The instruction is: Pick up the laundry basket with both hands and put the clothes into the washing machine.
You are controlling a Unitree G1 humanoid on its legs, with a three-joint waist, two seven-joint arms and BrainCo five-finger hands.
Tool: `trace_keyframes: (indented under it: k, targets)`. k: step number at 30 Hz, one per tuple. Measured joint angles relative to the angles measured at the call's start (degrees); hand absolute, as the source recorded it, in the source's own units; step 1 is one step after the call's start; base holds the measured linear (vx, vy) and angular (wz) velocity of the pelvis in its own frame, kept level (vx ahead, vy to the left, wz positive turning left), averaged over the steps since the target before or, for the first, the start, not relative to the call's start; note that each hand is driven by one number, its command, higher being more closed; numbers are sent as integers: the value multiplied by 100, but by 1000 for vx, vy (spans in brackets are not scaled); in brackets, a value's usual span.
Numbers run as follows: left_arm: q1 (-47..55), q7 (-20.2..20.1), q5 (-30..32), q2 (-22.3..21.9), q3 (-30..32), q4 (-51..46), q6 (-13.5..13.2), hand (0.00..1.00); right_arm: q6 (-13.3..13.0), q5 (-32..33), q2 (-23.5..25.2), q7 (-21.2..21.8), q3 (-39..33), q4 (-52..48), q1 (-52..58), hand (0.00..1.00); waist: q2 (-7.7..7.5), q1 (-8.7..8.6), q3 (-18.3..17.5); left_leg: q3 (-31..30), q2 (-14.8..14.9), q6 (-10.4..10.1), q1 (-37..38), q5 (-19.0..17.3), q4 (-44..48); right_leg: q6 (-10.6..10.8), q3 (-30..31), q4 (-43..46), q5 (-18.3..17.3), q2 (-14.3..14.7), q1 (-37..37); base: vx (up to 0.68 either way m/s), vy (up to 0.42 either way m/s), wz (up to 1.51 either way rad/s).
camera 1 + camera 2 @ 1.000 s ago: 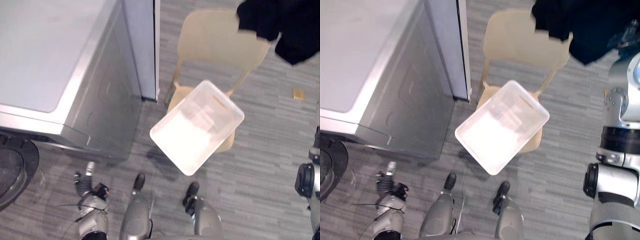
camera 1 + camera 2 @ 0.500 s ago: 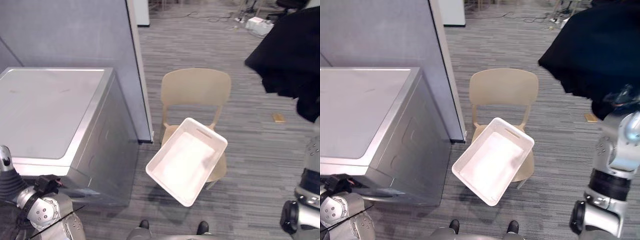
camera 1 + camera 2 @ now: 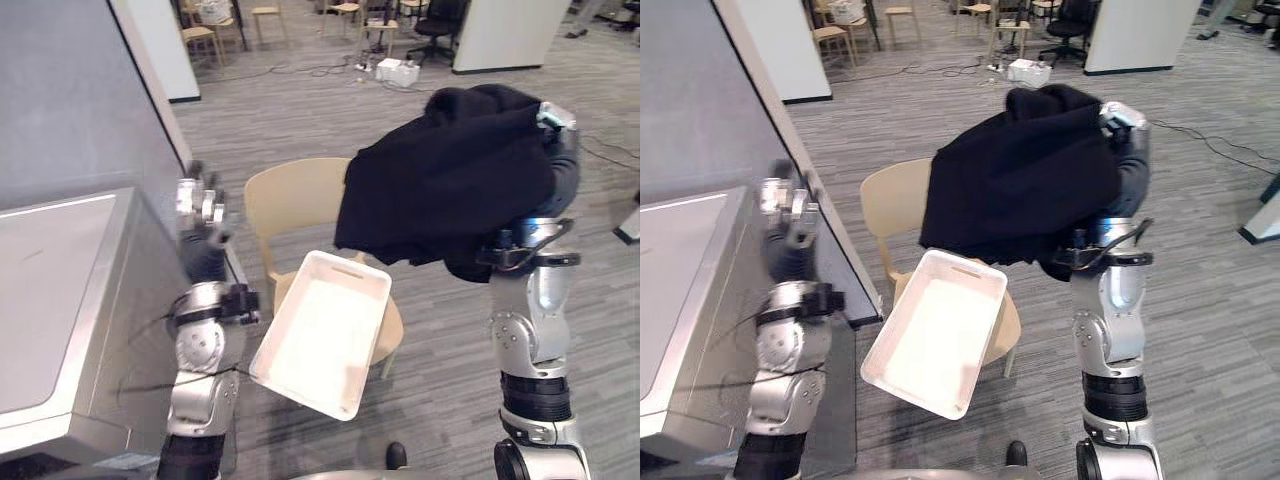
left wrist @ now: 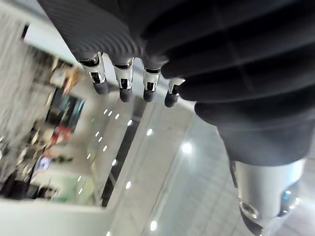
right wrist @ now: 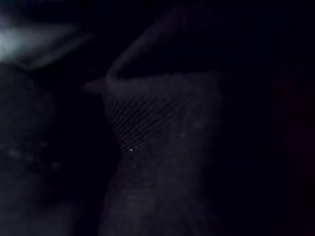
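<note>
**Left arm raised; head camera tilted up.**
The left hand, low beside the washing machine a second ago, is now upright above the level of the machine's top, with its fingers straight and touching nothing. The right hand has moved sideways, with the black garment draped over it. The cloth, earlier at the view's upper right corner, now hangs below that hand and to its left, its lower edge above the far rim of the laundry basket.
</note>
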Motion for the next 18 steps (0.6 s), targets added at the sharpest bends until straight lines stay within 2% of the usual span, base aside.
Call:
trace_keyframes:
  k: [3, 6, 12, 18]
  targets:
    - [-589, -281, -316, 162, -443, 499, 181, 0, 15, 175, 9, 104, 309, 0, 5, 100, 1, -127, 0, 110, 1, -5, 28, -24, -6, 6, 105, -71, 54, 24, -15, -5, 3, -23]
    - [-1071, -323, -569, 196, -725, 589, 272, 0, 101, 219, 7, 150, 386, 1, 26, 100, 6, -177, -3, 171, 12, -23, 73, -40, -11, 1, 217, -71, 65, 53, -25, 7, 6, -15]
    - [-1698, -419, -961, 252, -1199, 791, 285, 0, 124, 277, 12, 156, 635, 2, 139, 100, 27, -262, -18, 173, 10, -23, 87, -39, -40, 1, 220, -70, 65, 54, -24, 1, 0, -1]
    - [-2037, -407, -1256, 238, -1616, 814, 293, 0, 220, 282, 14, 164, 895, 8, 431, 100, 152, -281, -98, 178, 8, -21, 122, -37, -76, 1, 223, -70, 65, 58, -11, 0, 0, 0]
